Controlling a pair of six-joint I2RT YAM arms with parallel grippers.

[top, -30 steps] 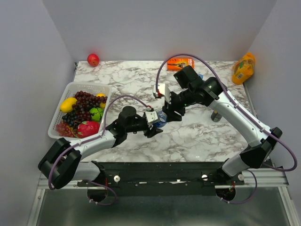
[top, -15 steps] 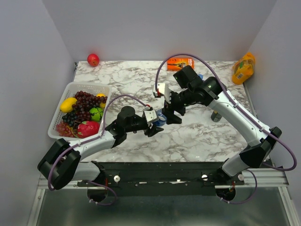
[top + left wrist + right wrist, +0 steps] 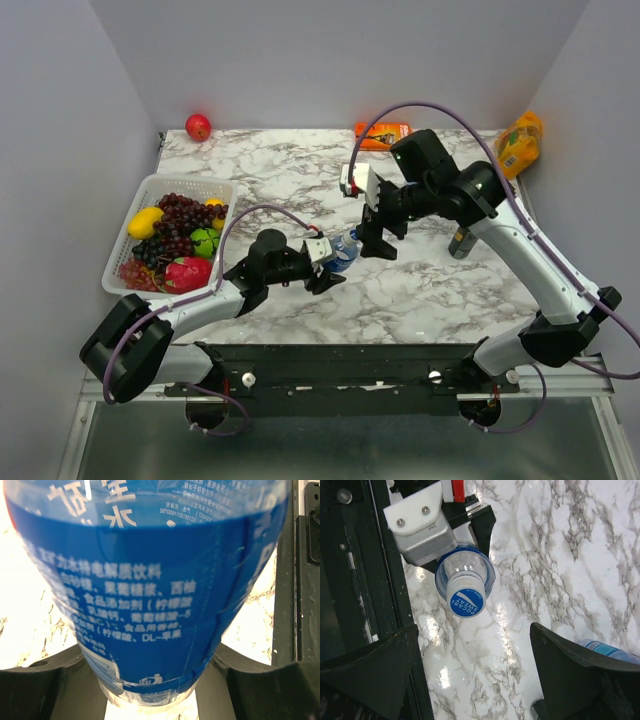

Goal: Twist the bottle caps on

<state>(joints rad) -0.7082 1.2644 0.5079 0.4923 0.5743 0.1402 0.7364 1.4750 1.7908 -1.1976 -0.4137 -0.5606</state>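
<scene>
The bottle [image 3: 150, 605] was clasped by the left gripper [image 3: 334, 262], a blue-topped white cap [image 3: 465, 600] seated on its neck; the right gripper [image 3: 475, 665] was spread wide above, clear of it

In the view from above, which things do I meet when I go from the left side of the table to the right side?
Fruit basket → bottle held in the left gripper → open right gripper → orange bag.
</scene>
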